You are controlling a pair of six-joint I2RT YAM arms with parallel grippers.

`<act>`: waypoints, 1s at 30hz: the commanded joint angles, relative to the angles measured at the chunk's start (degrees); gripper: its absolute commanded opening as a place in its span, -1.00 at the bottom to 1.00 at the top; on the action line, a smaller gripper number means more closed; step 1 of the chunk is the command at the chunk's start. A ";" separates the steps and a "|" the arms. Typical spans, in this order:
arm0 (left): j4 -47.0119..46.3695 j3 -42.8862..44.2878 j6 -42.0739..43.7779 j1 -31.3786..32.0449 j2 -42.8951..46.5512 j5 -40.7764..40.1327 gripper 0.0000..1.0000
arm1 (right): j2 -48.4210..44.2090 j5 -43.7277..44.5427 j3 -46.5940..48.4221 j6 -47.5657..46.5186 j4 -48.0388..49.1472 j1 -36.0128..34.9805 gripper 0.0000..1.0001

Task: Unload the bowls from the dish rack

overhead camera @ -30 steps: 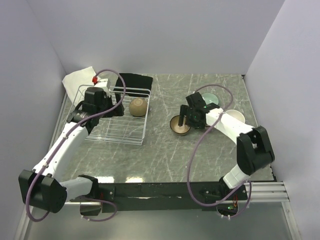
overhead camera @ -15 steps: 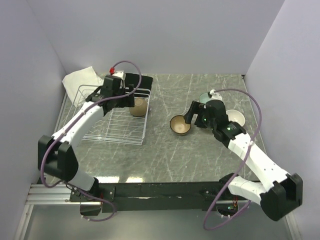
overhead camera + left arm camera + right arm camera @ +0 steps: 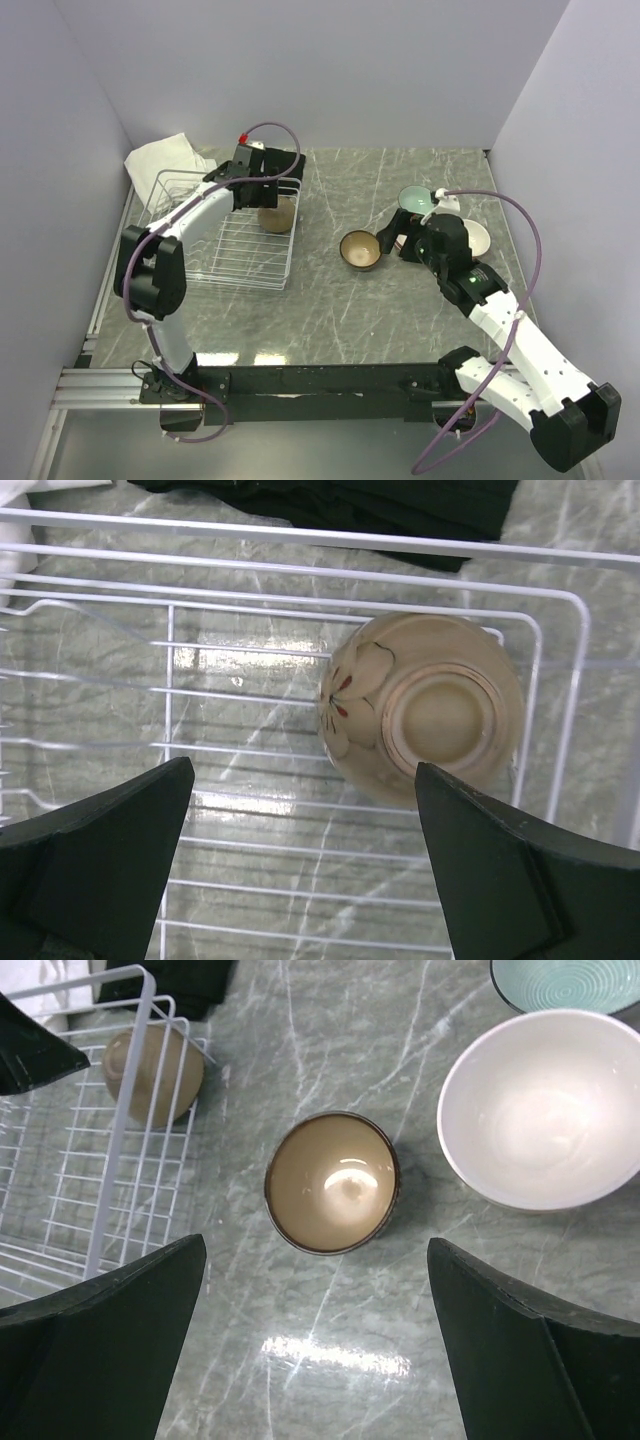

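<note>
The white wire dish rack [image 3: 215,250] stands at the back left. One beige bowl [image 3: 277,216] with a flower pattern lies upside down in its far right corner. My left gripper [image 3: 262,198] hovers open over the rack, the beige bowl [image 3: 425,710] just ahead of its right finger. A tan-brown bowl [image 3: 360,249] stands upright on the table. A pale teal bowl [image 3: 418,201] and a white-beige bowl [image 3: 472,237] stand to its right. My right gripper [image 3: 398,243] is open and empty, above the table beside the tan-brown bowl [image 3: 333,1182].
A black cloth [image 3: 275,162] lies behind the rack and a white cloth [image 3: 160,157] at its far left corner. The rack's raised wire side [image 3: 120,1150] shows in the right wrist view. Grey walls close in the table on three sides.
My left gripper has moved right along the rack to over the beige bowl. My right gripper has drawn back from the tan-brown bowl, which stays on the table.
</note>
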State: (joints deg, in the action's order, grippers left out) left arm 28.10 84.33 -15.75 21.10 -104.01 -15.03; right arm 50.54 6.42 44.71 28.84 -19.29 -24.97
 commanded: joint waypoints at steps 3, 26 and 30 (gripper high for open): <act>-1.73 3.82 0.19 0.25 -3.83 -3.16 0.99 | -0.54 0.97 -0.24 -1.15 1.27 0.01 1.00; -0.41 -7.52 3.27 -6.25 3.19 -17.31 0.99 | 3.86 -2.02 1.35 -2.39 1.45 0.01 0.99; 0.47 -5.33 4.32 -6.43 4.42 -17.41 0.99 | 3.77 -2.11 1.70 -2.47 1.45 -0.08 0.99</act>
State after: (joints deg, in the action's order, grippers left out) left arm 25.41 77.80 -13.91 14.63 -102.63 -30.09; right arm 54.39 4.51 44.56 27.11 -19.46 -24.97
